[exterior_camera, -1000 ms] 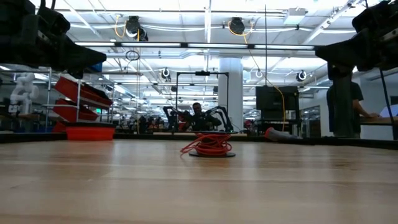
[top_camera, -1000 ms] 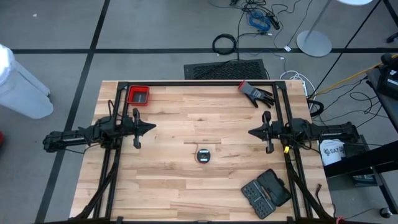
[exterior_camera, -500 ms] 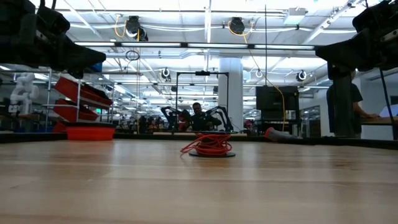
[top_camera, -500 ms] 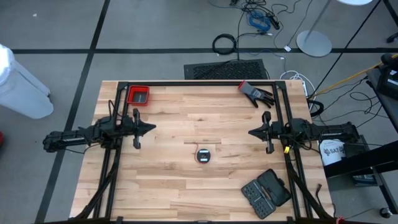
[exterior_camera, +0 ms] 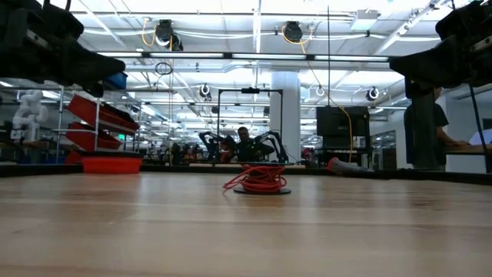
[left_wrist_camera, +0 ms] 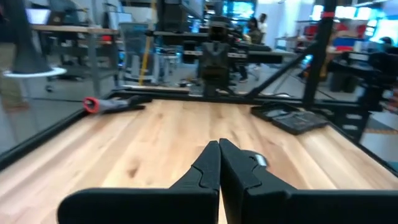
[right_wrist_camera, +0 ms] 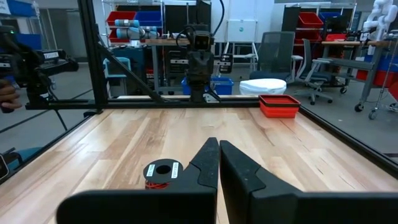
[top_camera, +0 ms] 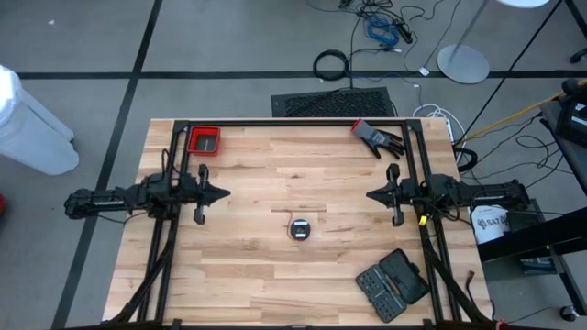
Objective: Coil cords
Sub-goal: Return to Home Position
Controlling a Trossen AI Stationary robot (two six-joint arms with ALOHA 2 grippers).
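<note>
The thin red cord [exterior_camera: 257,178] lies wound in a loose heap on its small round black disc [top_camera: 301,229], near the middle of the pale wooden table [top_camera: 275,275]. Well apart to the disc's left, raised off the wood, hangs the left gripper [top_camera: 223,193], jaws pressed together. Well apart to the disc's right hangs the right gripper [top_camera: 370,195], jaws likewise closed tight.

On the table [top_camera: 275,174], the spooled cord [top_camera: 301,228] lies centrally, a tray [top_camera: 204,140] back-left, a case [top_camera: 393,283] front-right.

Left gripper [top_camera: 224,193], right gripper [top_camera: 370,195]: seemingly closed
</note>
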